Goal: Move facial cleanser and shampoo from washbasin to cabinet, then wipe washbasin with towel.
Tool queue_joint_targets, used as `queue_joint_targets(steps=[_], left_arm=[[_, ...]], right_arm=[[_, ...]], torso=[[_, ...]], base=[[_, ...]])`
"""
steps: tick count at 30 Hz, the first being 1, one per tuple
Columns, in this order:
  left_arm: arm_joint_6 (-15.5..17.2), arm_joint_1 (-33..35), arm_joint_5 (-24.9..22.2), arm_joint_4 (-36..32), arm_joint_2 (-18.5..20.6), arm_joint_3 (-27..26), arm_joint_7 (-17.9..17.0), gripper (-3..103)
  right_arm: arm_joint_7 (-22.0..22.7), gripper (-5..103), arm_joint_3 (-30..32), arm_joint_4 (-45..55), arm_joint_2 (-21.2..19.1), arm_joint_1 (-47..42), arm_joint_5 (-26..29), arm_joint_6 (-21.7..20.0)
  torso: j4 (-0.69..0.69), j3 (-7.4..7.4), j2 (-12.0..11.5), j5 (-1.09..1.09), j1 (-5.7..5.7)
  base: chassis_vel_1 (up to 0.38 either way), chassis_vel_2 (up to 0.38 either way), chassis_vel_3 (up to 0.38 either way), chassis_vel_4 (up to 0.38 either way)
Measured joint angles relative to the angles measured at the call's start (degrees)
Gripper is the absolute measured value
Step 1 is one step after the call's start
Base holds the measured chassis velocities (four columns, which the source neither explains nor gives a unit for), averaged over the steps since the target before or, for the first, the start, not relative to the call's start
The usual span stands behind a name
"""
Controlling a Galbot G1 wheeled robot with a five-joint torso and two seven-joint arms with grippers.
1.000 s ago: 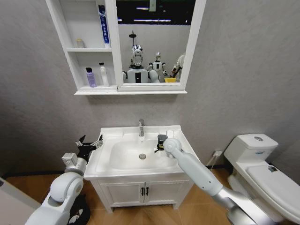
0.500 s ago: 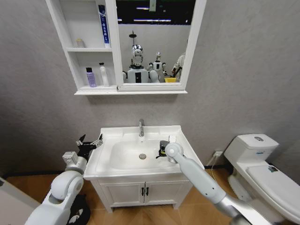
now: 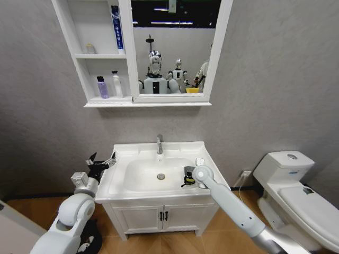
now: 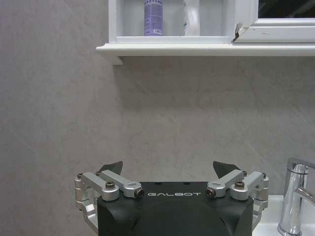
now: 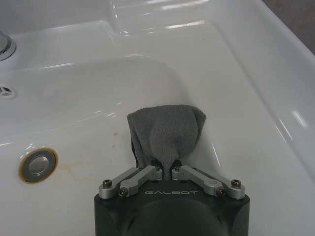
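1. The right gripper (image 5: 170,172) reaches into the washbasin (image 3: 139,153) at the bowl's right side; its fingers are pinched together on the grey towel (image 5: 166,132), which hangs from the tips against the bowl's sloping wall, beside the drain (image 5: 38,164).
2. In the head view the towel (image 3: 188,176) shows dark with a yellow patch, at the bowl's right edge just ahead of the right gripper (image 3: 190,178); the white right arm runs back from there to the lower right.
3. The left gripper (image 3: 100,161) sits beside the washbasin's left edge, apart from it, fingers spread and holding nothing; in its wrist view the left gripper (image 4: 170,169) faces the grey wall below the cabinet (image 4: 206,49), with the tap (image 4: 295,196) at the side.
4. The cabinet (image 3: 79,55) hangs on the wall above the washbasin; a purple bottle (image 3: 103,87) and a white bottle (image 3: 116,84) stand side by side on its lowest open shelf, left of the mirror (image 3: 169,50); a blue tube (image 3: 116,26) stands on the top shelf.
5. The tap (image 3: 159,143) stands at the washbasin's back rim, centred; a toilet (image 3: 296,185) stands to the right.
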Motion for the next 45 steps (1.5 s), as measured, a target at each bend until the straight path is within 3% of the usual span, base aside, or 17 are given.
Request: queue_joint_targets(steps=[14,25,27,32,35,42,45], left_arm=[[-0.54,0.21,-0.02,-0.16,-0.18,-0.24,0.26,100],[-0.42,-0.71,-0.18,-0.59,0.09,-0.05,-0.01,100],[-0.39,-0.73,-0.21,-0.59,0.11,-0.12,-0.12,100],[-0.38,-0.73,-0.11,-0.58,-0.01,-0.02,-0.14,100],[-0.38,-0.67,0.0,-0.49,-0.04,0.04,-0.19,100],[-0.33,-0.99,-0.12,-0.49,0.58,-0.44,-0.38,100],[-0.28,-1.13,-0.19,-0.41,0.85,-0.46,-0.51,100]], right_arm=[[-9.13,4,1.62,-5.7,-0.58,0.88,-3.34,-0.17],[-15.18,4,1.17,-10.09,3.96,0.21,-9.42,-0.08],[-19.06,4,1.03,-11.63,4.99,0.46,-12.41,-0.08],[-21.59,4,0.54,-13.87,7.35,1.49,-14.5,-0.04],[-26.18,4,0.02,-16.16,9.26,2.25,-17.9,0.57],[-29.96,4,0.13,-19.03,11.5,2.73,-19.45,1.31],[-33.7,4,0.68,-20.75,12.5,2.92,-20.67,3.28]], torso=[[-0.01,-0.01,0.0,-0.01,-0.01],[-0.02,0.0,0.0,-0.01,0.0],[-0.03,0.0,0.0,-0.01,0.0],[-0.02,0.01,0.0,-0.01,0.01],[0.0,0.01,-0.01,-0.02,0.01],[-0.01,0.01,-0.01,-0.01,0.01],[-0.01,0.01,-0.01,-0.01,0.01]], base=[[0.0,0.0,0.0,0.0],[0.0,0.0,0.0,0.0],[0.0,0.0,0.0,0.0],[0.0,0.0,0.0,0.0],[0.0,0.0,0.0,0.0],[0.0,0.0,0.0,0.0],[0.0,0.0,0.0,0.0]])
